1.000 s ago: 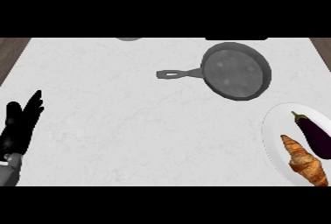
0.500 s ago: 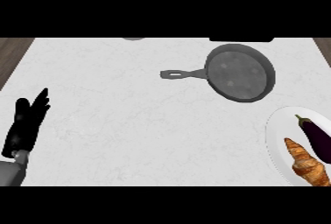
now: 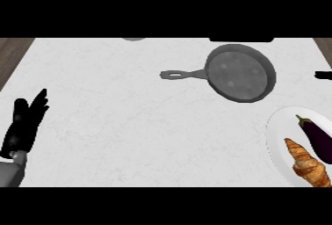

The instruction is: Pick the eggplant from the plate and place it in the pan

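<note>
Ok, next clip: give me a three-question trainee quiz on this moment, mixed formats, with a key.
1. True or false: the eggplant lies in the pan.
2. What shares the plate with the eggplant? A) a banana B) a croissant C) a carrot
3. Fill in: the pan's handle points toward the view's ____.

Key: 1. False, it lies on the plate. 2. B. 3. Left. For reference, the left hand rests open at the view's left edge.
</note>
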